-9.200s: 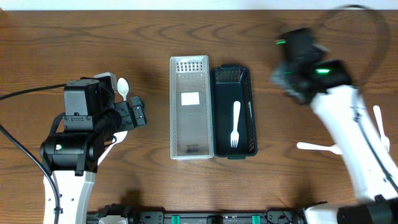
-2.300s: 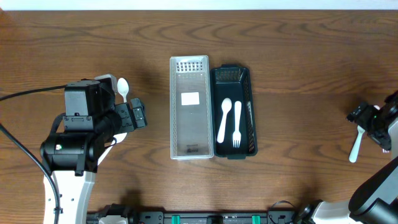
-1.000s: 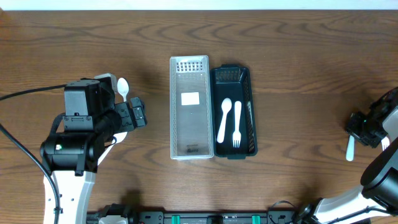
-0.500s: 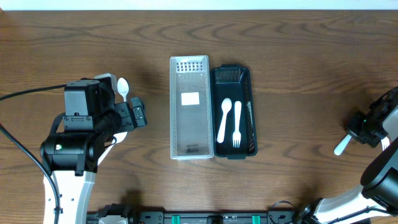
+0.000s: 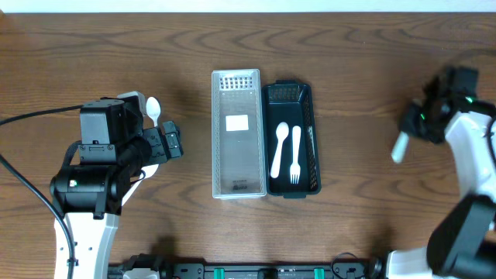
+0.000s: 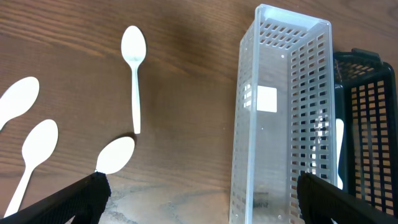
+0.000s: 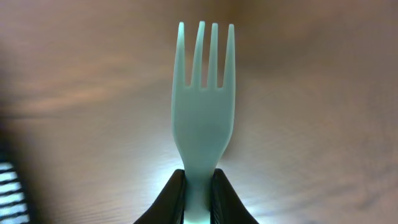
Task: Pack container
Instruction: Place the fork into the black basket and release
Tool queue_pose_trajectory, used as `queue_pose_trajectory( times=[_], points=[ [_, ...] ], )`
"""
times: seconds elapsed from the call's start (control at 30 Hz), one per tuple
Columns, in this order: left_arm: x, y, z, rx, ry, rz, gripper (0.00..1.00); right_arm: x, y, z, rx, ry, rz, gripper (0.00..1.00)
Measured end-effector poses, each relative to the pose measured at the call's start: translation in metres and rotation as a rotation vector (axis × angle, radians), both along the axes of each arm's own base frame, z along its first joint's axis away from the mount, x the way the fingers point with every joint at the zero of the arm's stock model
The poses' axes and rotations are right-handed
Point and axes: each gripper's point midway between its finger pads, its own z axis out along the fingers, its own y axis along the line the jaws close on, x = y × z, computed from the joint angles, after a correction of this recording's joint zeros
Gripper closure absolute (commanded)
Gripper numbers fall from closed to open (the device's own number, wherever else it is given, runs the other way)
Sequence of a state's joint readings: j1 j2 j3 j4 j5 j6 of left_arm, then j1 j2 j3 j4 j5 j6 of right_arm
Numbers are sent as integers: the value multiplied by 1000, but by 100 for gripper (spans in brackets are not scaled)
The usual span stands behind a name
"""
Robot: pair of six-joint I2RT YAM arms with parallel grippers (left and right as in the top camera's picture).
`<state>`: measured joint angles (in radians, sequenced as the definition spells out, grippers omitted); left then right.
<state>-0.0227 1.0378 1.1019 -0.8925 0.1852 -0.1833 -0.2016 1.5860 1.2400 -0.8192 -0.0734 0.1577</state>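
A black basket point(image 5: 313, 116) stands in the middle of the table with a white spoon point(image 5: 279, 147) and a white fork point(image 5: 294, 155) lying in it. A clear container point(image 5: 216, 132) stands against its left side, with only a label showing inside. My right gripper point(image 5: 408, 130) hovers to the right of the basket, shut on the handle of another white fork point(image 5: 398, 147). In the right wrist view that fork point(image 7: 202, 106) points its tines away from the shut gripper point(image 7: 198, 186). My left gripper point(image 5: 167, 143) is open, left of the clear container point(image 6: 245, 124).
Several loose white spoons lie on the wood near my left gripper point(image 6: 199, 193): one point(image 6: 134, 62) straight ahead, others point(image 6: 17, 99) point(image 6: 34, 149) at the left edge. The basket's edge point(image 6: 367, 112) shows at the right of the left wrist view.
My right gripper closed on a fork at the table's right edge, lifted it and carried it up and left toward the basket. The left arm has not moved.
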Motion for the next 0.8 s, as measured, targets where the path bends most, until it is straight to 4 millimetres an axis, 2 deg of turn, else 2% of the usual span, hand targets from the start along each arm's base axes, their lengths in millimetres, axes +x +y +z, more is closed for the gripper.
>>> queue_pose_trajectory(
  times=[0.03, 0.13, 0.2, 0.27, 0.37, 0.43, 0.57, 0.6, 0.73, 0.8],
  points=[
    [0, 0, 0, 0, 0, 0, 2, 8, 20, 21, -1, -50, 38, 98],
    [0, 0, 0, 0, 0, 1, 2, 19, 74, 63, 15, -148, 137, 98],
    [0, 0, 0, 0, 0, 0, 2, 20, 114, 75, 39, -179, 206, 98],
    [0, 0, 0, 0, 0, 1, 2, 15, 148, 74, 51, -172, 260, 98],
    [0, 0, 0, 0, 0, 0, 2, 8, 187, 61, 29, -143, 309, 98],
    [0, 0, 0, 0, 0, 0, 2, 3, 208, 46, 4, -107, 321, 98],
    [0, 0, 0, 0, 0, 0, 2, 1, 230, 12, -14, -33, 323, 98],
    [0, 0, 0, 0, 1, 1, 2, 0, 236, -2, -17, -1, 327, 99],
    [0, 0, 0, 0, 0, 0, 2, -4, 247, -44, -25, 101, 335, 99],
    [0, 0, 0, 0, 0, 0, 2, -6, 250, -58, -28, 135, 340, 93]
  ],
)
